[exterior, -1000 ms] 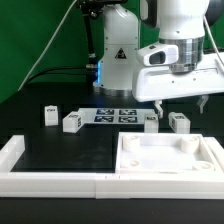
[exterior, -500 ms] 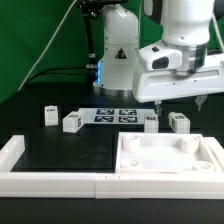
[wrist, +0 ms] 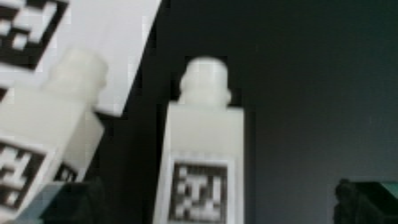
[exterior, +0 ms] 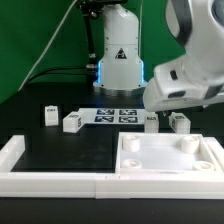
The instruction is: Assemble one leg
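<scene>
Four small white legs with marker tags lie on the black table: two at the exterior view's left (exterior: 49,115) (exterior: 72,122) and two at its right (exterior: 150,121) (exterior: 179,121). The arm's white hand (exterior: 186,85) hangs low just above the two right legs and hides its own fingers there. In the wrist view one leg (wrist: 205,140) lies lengthwise between the dark fingertips (wrist: 366,196), its tag facing up. A second leg (wrist: 50,115) lies beside it. My gripper (wrist: 222,203) is open and touches neither leg.
The marker board (exterior: 115,116) lies behind the legs and shows in the wrist view (wrist: 80,40). The large white slab with corner holes (exterior: 168,156) sits at the front right. Long white border rails (exterior: 50,180) run along the front.
The hand has tilted, now large in the exterior view over the two right legs. The legs and slab have not moved.
</scene>
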### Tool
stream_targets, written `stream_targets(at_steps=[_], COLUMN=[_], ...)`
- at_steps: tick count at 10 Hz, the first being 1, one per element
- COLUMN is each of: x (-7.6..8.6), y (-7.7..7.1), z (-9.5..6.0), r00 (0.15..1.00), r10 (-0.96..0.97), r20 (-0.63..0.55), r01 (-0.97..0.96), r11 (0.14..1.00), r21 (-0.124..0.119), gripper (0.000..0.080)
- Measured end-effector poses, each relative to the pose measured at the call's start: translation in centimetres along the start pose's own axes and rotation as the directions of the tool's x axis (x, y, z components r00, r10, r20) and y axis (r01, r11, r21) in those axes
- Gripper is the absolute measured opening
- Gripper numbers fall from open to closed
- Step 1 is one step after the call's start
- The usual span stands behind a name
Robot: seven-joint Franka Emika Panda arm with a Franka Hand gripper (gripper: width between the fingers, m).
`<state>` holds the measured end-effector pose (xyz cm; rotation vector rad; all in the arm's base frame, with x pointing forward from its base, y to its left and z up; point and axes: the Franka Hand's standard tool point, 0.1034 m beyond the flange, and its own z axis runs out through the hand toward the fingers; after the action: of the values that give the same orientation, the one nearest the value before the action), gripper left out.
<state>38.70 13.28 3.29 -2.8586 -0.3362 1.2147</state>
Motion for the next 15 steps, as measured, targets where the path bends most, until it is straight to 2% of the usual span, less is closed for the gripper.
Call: stream_targets(at_steps=[1,2,5,8,10,15], x=[0.3,0.8,1.0,1.0,1.0,1.0], y=[0.0,0.1,0.0,0.0,0.0,0.0], z=[0.6,1.1,2.1,2.2,2.2,2.2], r00=[0.996,0.993,0.994,0.994,0.994,0.994], r10=[-0.007,-0.012,-0.018,-0.021,-0.021,-0.021], r20=[0.088,0.115,0.110,0.110,0.110,0.111], r01=[0.007,0.012,0.019,0.021,0.021,0.021], r11=[1.000,1.000,1.000,1.000,1.000,1.000], r21=[-0.001,-0.004,-0.004,-0.002,-0.002,-0.002], gripper=[0.0649,0.0649,0.0649,0.0622,0.0284,0.0288])
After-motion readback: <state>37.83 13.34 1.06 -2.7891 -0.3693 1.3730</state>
